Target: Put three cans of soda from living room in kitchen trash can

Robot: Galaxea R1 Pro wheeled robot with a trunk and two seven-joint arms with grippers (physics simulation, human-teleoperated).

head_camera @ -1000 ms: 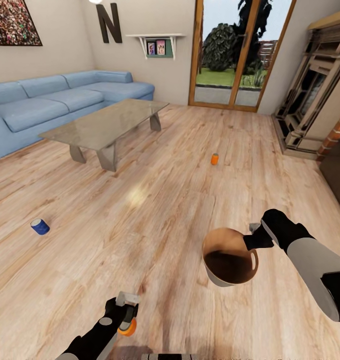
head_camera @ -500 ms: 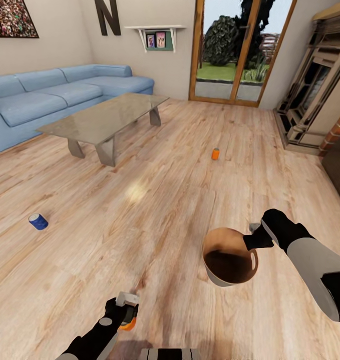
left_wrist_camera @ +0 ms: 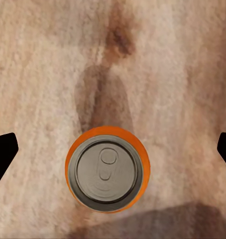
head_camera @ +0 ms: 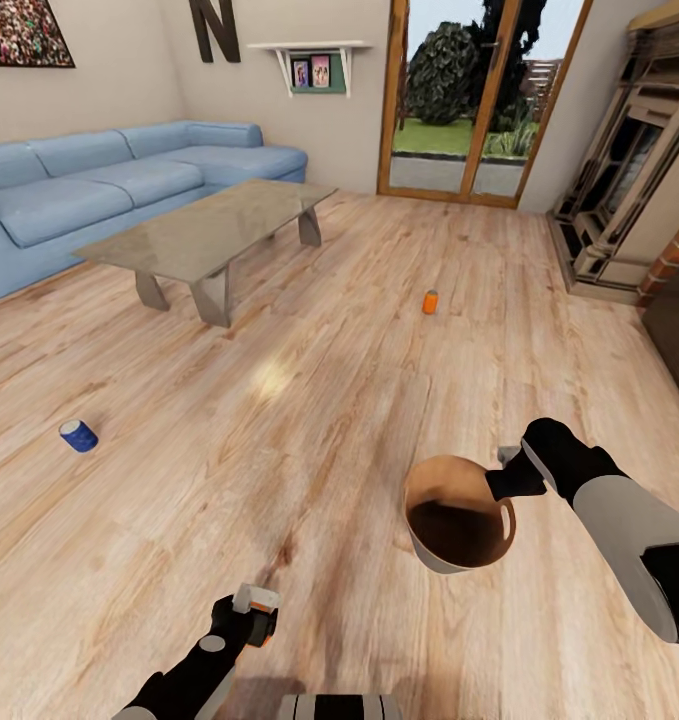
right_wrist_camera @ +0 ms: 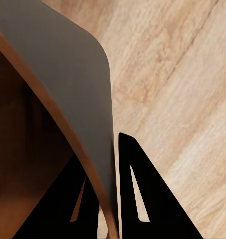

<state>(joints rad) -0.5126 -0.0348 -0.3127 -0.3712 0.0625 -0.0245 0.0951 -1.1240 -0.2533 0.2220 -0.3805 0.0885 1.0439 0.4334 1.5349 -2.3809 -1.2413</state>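
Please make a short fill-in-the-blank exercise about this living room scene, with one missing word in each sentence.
1. The right hand holds the trash can by its ____.
2. The left hand is open above an ____ can.
3. The blue can lies on the ____.

Missing words: rim; orange; floor

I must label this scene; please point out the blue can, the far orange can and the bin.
blue can [head_camera: 78, 436], head view, its side.
far orange can [head_camera: 430, 302], head view, its side.
bin [head_camera: 426, 477], head view, its rim.

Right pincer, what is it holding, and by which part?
The right pincer grips the round grey and brown bin by its thin rim, one finger on each side.
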